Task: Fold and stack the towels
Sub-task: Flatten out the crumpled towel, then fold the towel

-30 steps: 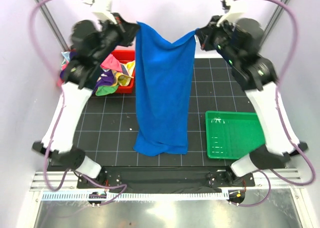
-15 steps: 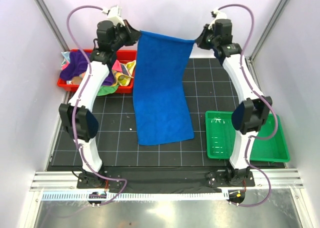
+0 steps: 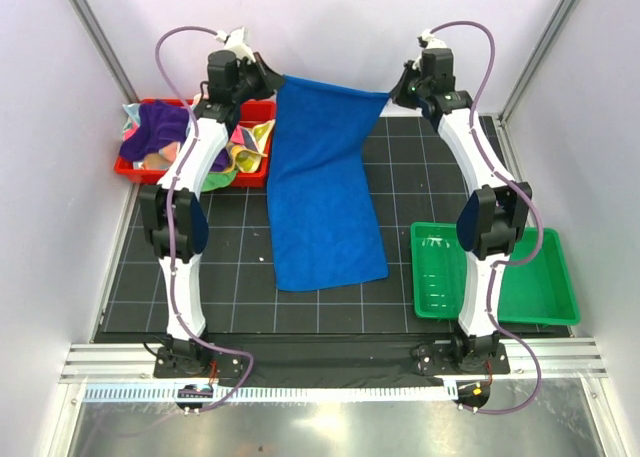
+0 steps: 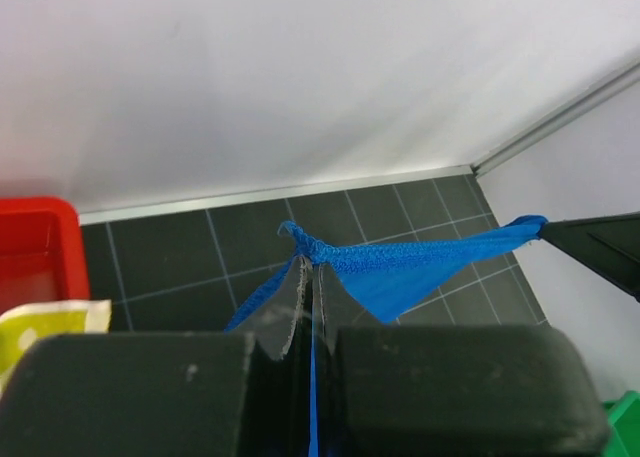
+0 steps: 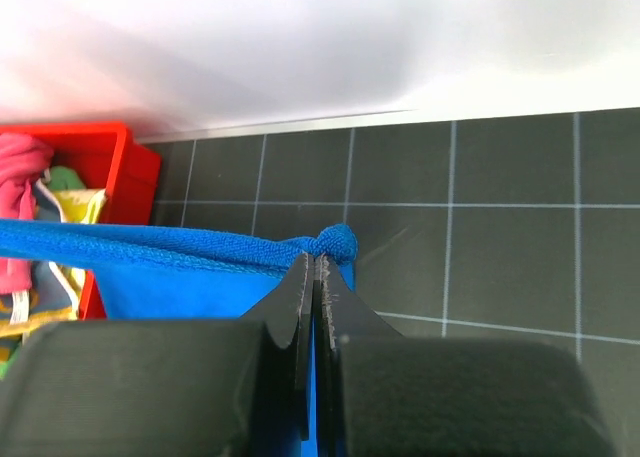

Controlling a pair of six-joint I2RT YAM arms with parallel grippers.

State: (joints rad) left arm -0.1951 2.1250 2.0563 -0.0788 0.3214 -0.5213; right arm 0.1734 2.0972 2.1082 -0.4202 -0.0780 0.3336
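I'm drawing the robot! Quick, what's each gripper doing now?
The left gripper: jaws shut on one corner of the blue towel.
The right gripper: jaws shut on its other corner.

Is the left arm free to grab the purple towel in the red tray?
Probably not. The red tray sits beside that arm and the purple towel lies uncovered, but the left hand is shut on a corner of the blue towel, as is the right hand.

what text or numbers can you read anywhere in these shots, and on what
None: no word, label, brand, number or sign can be read in any of the three views.
The blue towel is plain cloth with no tag in view.
The red tray and the green tray show no print.
The arms and the walls show no readable marking either.
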